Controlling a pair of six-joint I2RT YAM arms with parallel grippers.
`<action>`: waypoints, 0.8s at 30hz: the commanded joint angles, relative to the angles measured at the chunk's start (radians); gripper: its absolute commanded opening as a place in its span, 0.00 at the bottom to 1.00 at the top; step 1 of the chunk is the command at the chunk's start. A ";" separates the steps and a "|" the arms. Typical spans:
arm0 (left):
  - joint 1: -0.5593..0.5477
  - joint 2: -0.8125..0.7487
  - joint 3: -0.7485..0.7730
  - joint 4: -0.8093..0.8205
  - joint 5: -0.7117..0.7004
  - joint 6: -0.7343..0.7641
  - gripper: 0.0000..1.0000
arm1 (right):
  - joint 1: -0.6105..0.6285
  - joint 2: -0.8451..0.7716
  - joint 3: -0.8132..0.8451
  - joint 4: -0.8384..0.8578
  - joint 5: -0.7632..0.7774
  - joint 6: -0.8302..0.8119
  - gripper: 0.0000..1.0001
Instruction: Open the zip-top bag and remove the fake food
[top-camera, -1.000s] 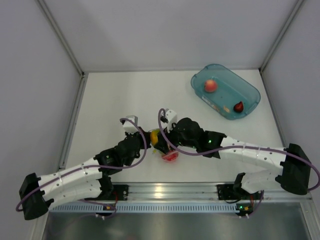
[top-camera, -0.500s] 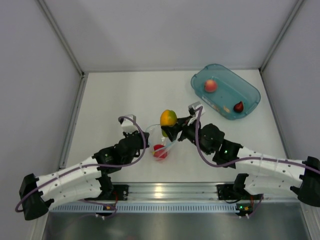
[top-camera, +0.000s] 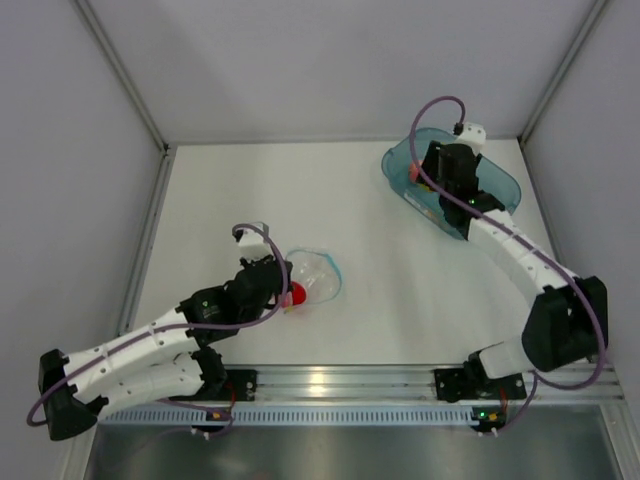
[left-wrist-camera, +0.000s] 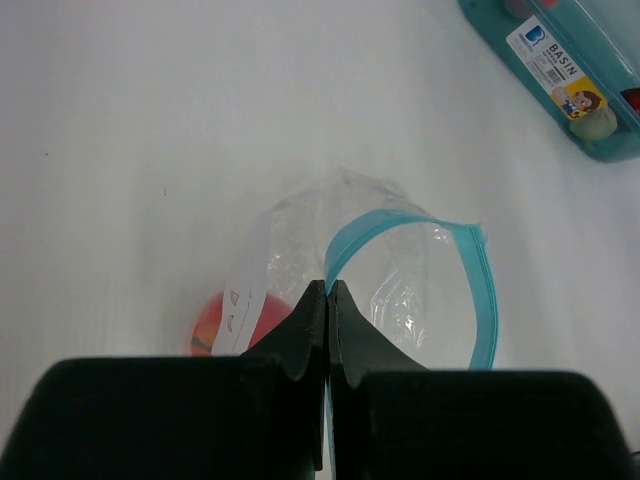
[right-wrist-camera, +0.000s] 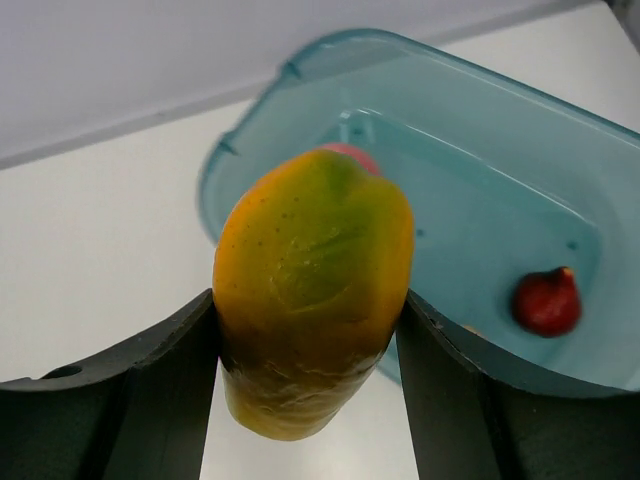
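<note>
1. Red tomato ball (left-wrist-camera: 215, 322) half covered by the left fingers (left-wrist-camera: 328, 300) and the zip-top bag (left-wrist-camera: 400, 270); only a pink sliver of peach (right-wrist-camera: 350, 150) behind the mango (right-wrist-camera: 312, 250)
2. Left fingers pressed together on the bag's teal zip strip; bag held up, mouth looped open
3. Mango clamped in the right fingers (right-wrist-camera: 305, 298) above the teal tub (right-wrist-camera: 460, 180), dark red piece (right-wrist-camera: 548, 300) inside it
4. A second ago both arms crowded over the bag; since then right arm gone to the tub, mango out of the bag
</note>
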 joint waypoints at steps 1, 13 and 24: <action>0.003 -0.016 0.071 -0.052 0.017 0.004 0.00 | -0.137 0.126 0.139 -0.147 -0.014 -0.036 0.15; 0.002 0.044 0.137 -0.067 0.117 -0.007 0.00 | -0.317 0.559 0.525 -0.428 -0.078 -0.070 0.71; 0.003 0.112 0.183 -0.064 0.091 -0.070 0.00 | -0.321 0.372 0.459 -0.434 -0.230 -0.014 1.00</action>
